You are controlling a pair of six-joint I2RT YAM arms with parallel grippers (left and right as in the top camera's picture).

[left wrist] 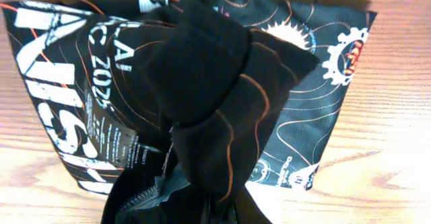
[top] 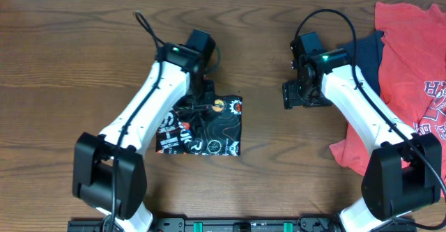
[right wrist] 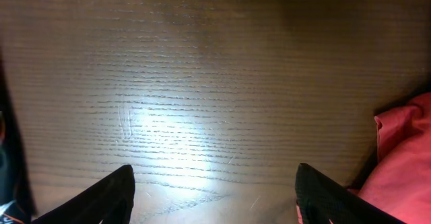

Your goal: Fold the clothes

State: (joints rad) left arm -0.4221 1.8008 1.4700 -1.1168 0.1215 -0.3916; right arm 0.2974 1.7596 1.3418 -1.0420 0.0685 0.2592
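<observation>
Left gripper (top: 204,101), clenched on the jersey (top: 221,133) at its twelve o'clock edge, seems mid-fold; next, lay that fabric flat and let go. Right gripper (right wrist: 214,190) hangs released.

OH: jersey (top: 217,131) 9 o'clock side under L arm (top: 157,93) | L gripper (top: 201,99) tips hidden | red T-shirt (top: 408,58) cut at 3 o'clock edge | navy garment (top: 369,54) mostly under it | R arm (right wrist: 214,170) cut at 6 o'clock edge
</observation>
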